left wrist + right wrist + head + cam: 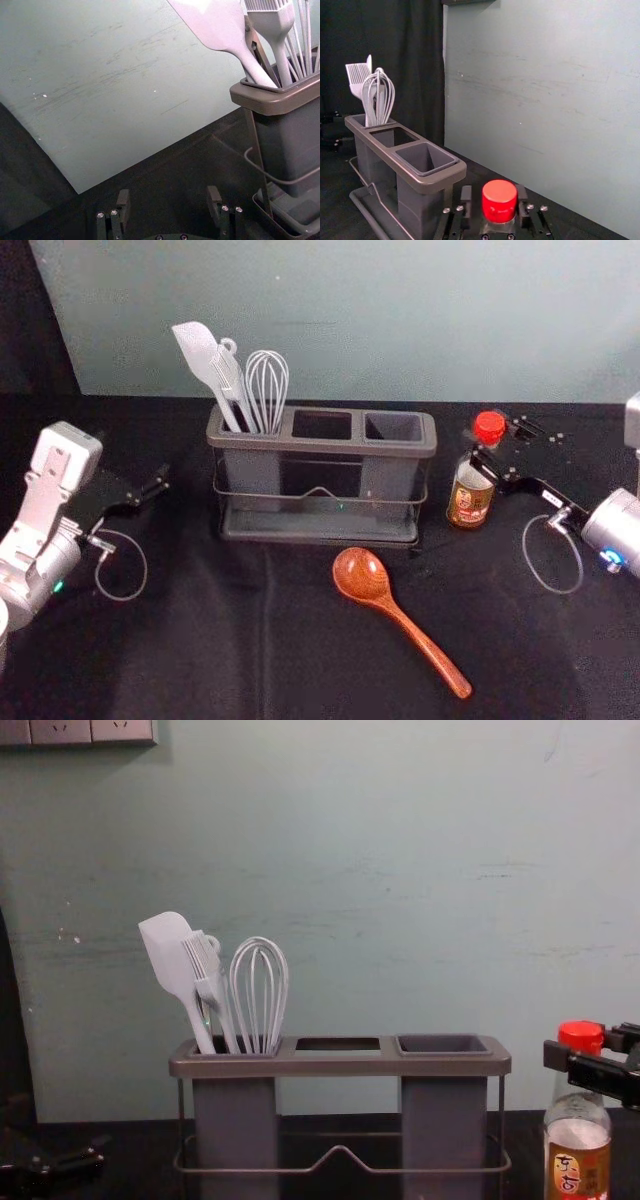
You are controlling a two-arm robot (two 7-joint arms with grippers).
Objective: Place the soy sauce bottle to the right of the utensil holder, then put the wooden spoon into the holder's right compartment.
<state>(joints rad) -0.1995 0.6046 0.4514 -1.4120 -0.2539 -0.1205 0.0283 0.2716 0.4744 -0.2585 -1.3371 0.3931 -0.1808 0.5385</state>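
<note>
2 grippers. Right gripper part-open around the neck of 1 bottle, contact unclear; bottle upright, just right of 1 holder. Left gripper wide open, nothing between fingertips, left of holder. 3 compartments; left one has at least 3 utensils: spatula, brush, whisk. 1 spoon on bench, in front of holder.

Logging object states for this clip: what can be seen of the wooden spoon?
The wooden spoon is glossy reddish-brown with streaks like grain, one rounded bowl and a slim handle ending in a rounded tip. It lies on the black cloth in front of the utensil holder, bowl toward the holder, handle slanting away to the near right. Only the cloth touches it.
</note>
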